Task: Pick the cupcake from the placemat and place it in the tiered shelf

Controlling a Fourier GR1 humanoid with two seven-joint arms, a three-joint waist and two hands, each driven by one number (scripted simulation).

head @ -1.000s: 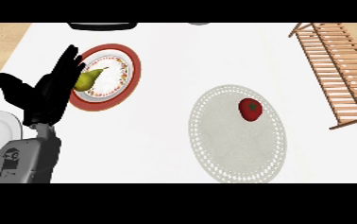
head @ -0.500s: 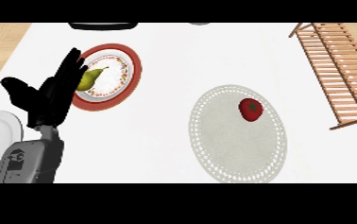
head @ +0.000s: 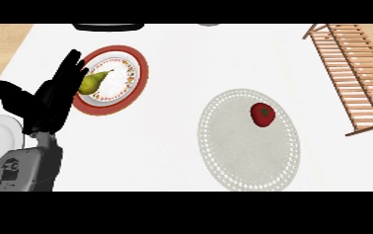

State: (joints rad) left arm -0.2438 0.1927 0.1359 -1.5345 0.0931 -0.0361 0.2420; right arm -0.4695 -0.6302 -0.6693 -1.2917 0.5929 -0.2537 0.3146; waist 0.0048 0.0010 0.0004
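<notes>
One pear (head: 90, 83), one plate (head: 134, 77), one placemat (head: 247, 149), one red cupcake (head: 262, 114), one shelf (head: 350, 75).

The wooden tiered shelf (head: 344, 75) ran off the right edge of the view, so only its slatted left part showed. A dark object (head: 108, 26) at the top edge was cut off, its kind unclear; a small grey one (head: 209, 24) beside it showed only a sliver. The left hand (head: 53, 98) covered the left rim of the red-rimmed plate (head: 134, 75) and part of the pear (head: 92, 82). A white round object (head: 9, 134) at the left edge was mostly out of view. The placemat (head: 247, 154) touched the bottom edge.
</notes>
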